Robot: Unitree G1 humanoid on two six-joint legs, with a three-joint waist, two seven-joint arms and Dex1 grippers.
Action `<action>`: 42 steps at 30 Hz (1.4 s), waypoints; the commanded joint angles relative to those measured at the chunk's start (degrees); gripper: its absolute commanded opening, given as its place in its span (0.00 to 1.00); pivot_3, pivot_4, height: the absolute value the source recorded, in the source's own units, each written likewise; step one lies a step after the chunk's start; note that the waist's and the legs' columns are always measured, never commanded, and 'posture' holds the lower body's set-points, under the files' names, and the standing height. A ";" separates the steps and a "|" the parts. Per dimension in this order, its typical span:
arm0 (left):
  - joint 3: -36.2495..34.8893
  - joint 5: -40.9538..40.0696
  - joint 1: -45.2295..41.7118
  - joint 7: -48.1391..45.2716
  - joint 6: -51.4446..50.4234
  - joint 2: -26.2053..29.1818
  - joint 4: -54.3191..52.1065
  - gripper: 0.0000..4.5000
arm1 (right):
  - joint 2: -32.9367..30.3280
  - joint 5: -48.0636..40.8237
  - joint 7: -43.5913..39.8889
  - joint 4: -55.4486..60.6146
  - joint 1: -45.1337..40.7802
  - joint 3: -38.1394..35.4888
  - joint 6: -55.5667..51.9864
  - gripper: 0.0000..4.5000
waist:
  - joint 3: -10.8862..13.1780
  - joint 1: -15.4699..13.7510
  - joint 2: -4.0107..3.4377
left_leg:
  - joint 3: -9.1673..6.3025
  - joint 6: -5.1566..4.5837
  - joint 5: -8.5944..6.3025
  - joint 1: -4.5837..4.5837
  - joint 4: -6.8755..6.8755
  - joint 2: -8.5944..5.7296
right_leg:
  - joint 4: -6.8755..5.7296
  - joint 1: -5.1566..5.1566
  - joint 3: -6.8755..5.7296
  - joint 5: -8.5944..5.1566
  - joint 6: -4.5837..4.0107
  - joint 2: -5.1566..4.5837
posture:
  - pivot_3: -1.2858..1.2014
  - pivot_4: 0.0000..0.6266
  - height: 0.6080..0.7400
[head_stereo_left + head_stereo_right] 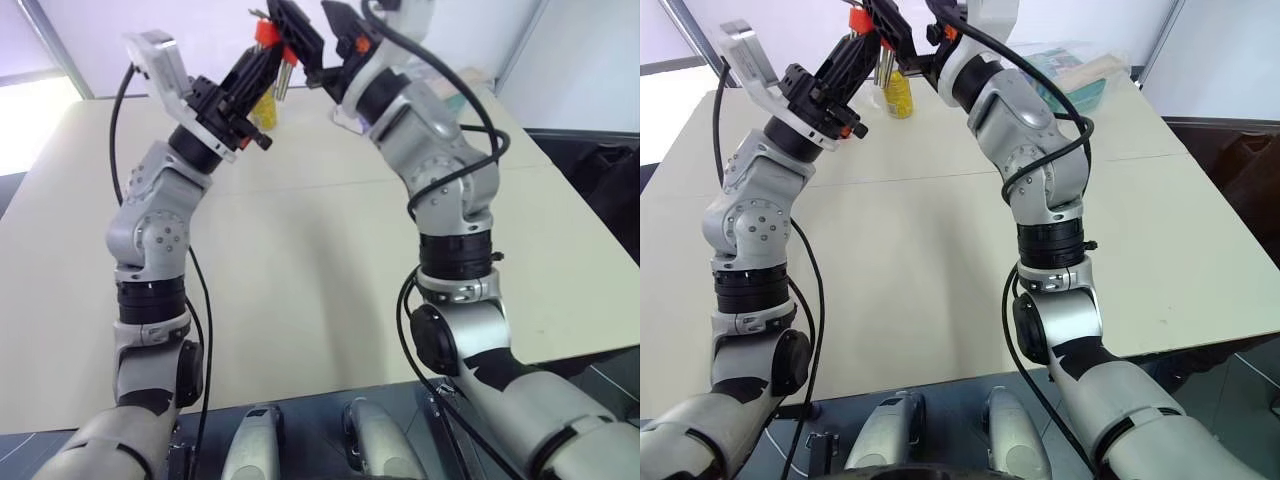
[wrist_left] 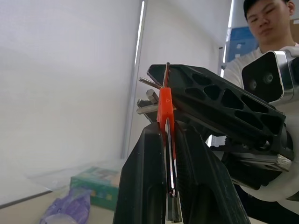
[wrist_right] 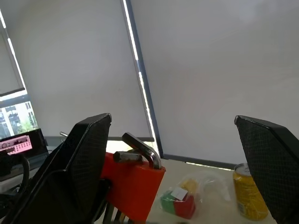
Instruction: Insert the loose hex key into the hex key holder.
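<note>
- Holding both arms raised over the beige table (image 1: 300, 300), grippers meeting high at the far end.
- My left gripper (image 1: 262, 62) is clamped tight on the hex key holder (image 2: 164, 109); the orange-red block sits pinched between my two black fingers (image 2: 142, 182), w/ its top poking out above the tips.
- Several thin metal keys stick out of the holder: bent ends fan out near its top on one side, straight shanks hang down below it in the left eye view (image 1: 282, 80).
- My right gripper (image 1: 325, 35) stands w/ fingers wide apart, right next to the holder. One finger (image 3: 70, 172) lies close against the orange block's side, the other (image 3: 273, 163) well clear of it.
- The loose hex key (image 3: 140, 150): a dark bent rod lies on top of the holder, just beside my near right finger, not gripped by it. Can't tell if it's seated in a slot.
- Further back on the table: yellow can (image 3: 249, 193), a red-and-green block (image 3: 180, 203) in a clear bag, a green box (image 2: 96, 186), sth purple (image 2: 67, 210).
- Beyond, a person (image 2: 268, 28) behind the right arm.
</note>
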State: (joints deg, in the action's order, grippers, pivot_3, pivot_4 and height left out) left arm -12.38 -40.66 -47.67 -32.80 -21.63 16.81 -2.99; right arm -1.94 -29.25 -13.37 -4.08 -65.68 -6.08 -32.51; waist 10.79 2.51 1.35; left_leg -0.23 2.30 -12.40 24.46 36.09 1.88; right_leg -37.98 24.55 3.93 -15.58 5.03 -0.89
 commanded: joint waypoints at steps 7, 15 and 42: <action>-0.21 -0.05 -0.95 -0.85 1.82 0.05 -1.83 0.00 | -4.61 1.70 0.44 5.34 3.58 -1.38 0.85 0.99 | 0.00 -0.11 0.00 | 0.00 0.00 0.00 0.01 0.01 -0.01 | 0.00 0.00 0.00 0.00 0.00 0.00 | 0.52 0.24 1.00; 0.94 0.47 1.25 -1.91 0.92 0.05 -1.97 0.00 | -13.67 5.70 -1.87 8.93 13.96 -1.05 1.44 0.99 | 0.00 0.04 0.00 | 0.02 0.00 0.00 0.01 0.00 -0.02 | 0.02 0.00 0.02 0.00 0.00 0.01 | 0.52 0.24 1.00; 14.11 7.97 12.70 -3.70 -3.40 -14.56 13.77 0.00 | -28.82 5.68 -1.71 28.12 24.87 -7.16 -12.01 0.99 | 0.02 -0.21 -0.02 | 0.02 -0.05 -0.02 -0.01 0.05 -0.01 | 0.02 -0.02 0.08 -0.01 0.01 0.08 | 0.52 0.24 1.00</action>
State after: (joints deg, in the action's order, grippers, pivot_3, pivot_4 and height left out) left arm 1.39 -32.96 -34.80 -36.14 -24.60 2.57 11.46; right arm -30.71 -22.89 -15.75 21.57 -40.60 -11.31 -44.47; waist 10.80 2.30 1.33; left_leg -0.22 2.25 -12.42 24.44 36.14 1.87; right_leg -37.96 24.53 4.01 -15.59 5.04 -0.80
